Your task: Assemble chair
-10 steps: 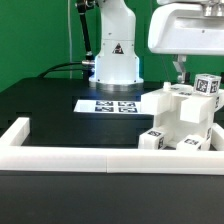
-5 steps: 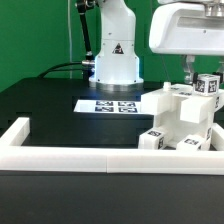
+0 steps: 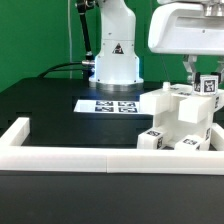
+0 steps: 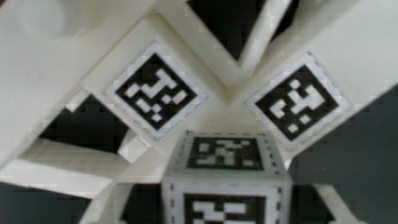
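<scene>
The chair [image 3: 185, 120] is a chunky white block structure with black-and-white tags, standing on the black table at the exterior view's right. A square post with a tag [image 3: 208, 85] rises from its far right. My gripper [image 3: 200, 70] hangs just above that post, with one dark finger [image 3: 189, 68] beside the post's left. It looks closed on the post. The wrist view is filled by the chair's tagged panels [image 4: 164, 90] and the tagged post [image 4: 222, 205] close below. My fingers show at the bottom there, on both sides of the post.
The marker board [image 3: 110, 104] lies flat in front of the robot base [image 3: 115, 60]. A long low white border rail [image 3: 90, 158] runs along the table's front and turns back at the exterior view's left [image 3: 18, 130].
My gripper has closed, most likely on the post, without moving sideways. The chair has shifted slightly to the exterior view's left.
</scene>
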`<move>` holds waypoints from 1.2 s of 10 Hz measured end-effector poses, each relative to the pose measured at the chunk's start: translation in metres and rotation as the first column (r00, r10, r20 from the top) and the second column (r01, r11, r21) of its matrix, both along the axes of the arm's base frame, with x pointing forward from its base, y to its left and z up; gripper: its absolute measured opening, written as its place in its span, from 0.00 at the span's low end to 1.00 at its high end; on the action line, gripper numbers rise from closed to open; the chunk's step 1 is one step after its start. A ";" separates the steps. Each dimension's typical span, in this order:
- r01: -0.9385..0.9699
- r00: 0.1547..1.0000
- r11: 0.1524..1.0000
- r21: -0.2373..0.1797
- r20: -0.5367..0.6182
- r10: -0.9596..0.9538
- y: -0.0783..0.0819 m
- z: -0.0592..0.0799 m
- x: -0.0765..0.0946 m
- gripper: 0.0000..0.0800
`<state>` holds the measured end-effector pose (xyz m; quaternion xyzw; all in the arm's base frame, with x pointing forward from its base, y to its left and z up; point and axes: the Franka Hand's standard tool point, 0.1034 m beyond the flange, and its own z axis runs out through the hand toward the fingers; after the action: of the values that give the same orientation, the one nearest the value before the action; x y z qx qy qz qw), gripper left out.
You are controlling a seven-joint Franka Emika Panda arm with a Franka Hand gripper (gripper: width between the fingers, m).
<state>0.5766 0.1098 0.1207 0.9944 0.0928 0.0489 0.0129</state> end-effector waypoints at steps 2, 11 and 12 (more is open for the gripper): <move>0.203 0.979 0.979 0.021 0.002 -0.203 0.002 0.000 -0.001 0.36; 0.807 0.588 0.582 0.099 -0.043 -0.808 0.007 -0.001 -0.002 0.36; 0.825 0.562 0.556 0.103 -0.049 -0.826 0.008 -0.001 -0.002 0.36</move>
<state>0.5749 0.1173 0.1199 0.9210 -0.3862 0.0450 -0.0222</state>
